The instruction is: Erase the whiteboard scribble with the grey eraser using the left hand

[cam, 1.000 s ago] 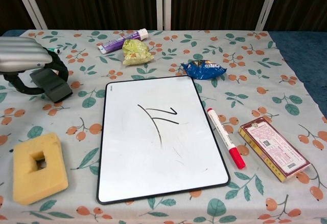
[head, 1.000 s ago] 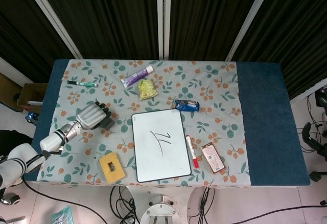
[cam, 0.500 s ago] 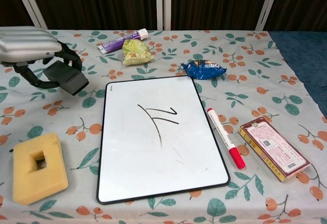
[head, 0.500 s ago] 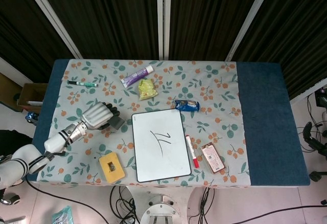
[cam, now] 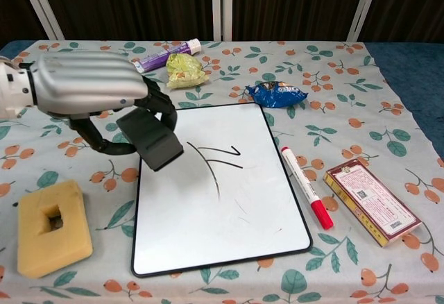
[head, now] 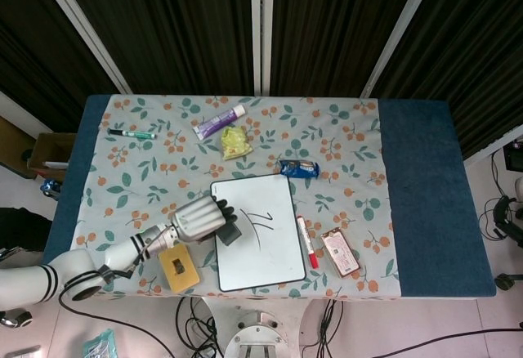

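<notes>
The grey eraser is gripped in the curled fingers of the left hand and is held over the whiteboard left edge, just beside the scribble. The eraser is judged light and fairly stiff; it is best held by its long sides, pad face down.

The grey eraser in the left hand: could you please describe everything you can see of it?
The grey eraser is a dark grey rectangular block with a matte look. The left hand holds it from above, dark fingers curled around its upper part, so only the lower end shows. It is tilted, the free end pointing down and right over the left edge of the whiteboard, just left of the scribble, which is unerased. Whether it touches the board cannot be told.
</notes>
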